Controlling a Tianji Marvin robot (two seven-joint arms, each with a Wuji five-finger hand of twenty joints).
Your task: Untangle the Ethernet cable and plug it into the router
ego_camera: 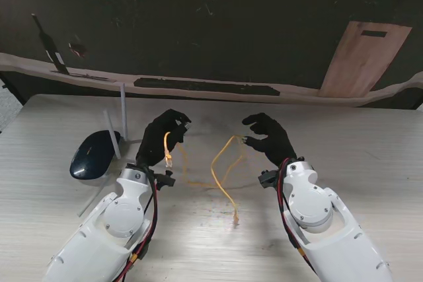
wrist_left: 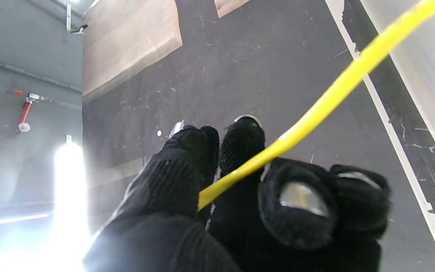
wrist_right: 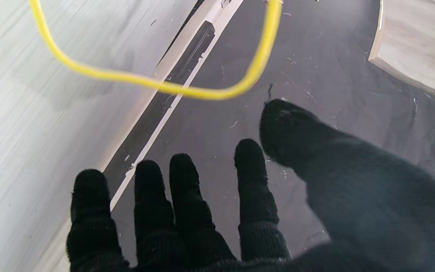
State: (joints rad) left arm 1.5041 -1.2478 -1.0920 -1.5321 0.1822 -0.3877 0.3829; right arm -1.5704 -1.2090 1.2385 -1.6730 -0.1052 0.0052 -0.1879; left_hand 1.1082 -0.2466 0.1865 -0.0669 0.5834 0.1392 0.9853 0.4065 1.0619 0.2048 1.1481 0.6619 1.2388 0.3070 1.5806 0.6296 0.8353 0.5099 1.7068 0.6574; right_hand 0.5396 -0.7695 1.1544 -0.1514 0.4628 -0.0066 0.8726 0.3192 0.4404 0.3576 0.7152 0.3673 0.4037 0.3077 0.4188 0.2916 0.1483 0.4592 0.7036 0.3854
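Note:
The thin yellow Ethernet cable [ego_camera: 221, 176] hangs between my two black-gloved hands and trails onto the table, one end lying near me [ego_camera: 235, 220]. My left hand [ego_camera: 162, 138] is shut on the cable [wrist_left: 330, 98], pinched between thumb and fingers [wrist_left: 296, 200]; a short end with the plug [ego_camera: 169, 158] dangles under it. My right hand [ego_camera: 269, 138] is open, its fingers [wrist_right: 181, 189] spread, and a cable loop [wrist_right: 187, 90] curves just past the fingertips without being held. The dark blue router [ego_camera: 94, 153] lies to the left of my left hand, white antennas [ego_camera: 122, 115] upright.
The pale wood-grain table [ego_camera: 370, 163] ends at a far edge with a white strip [ego_camera: 198, 87]; a dark upright panel stands beyond it. A wooden board [ego_camera: 363, 57] leans at the far right. Another white antenna [ego_camera: 89, 203] lies flat near my left forearm.

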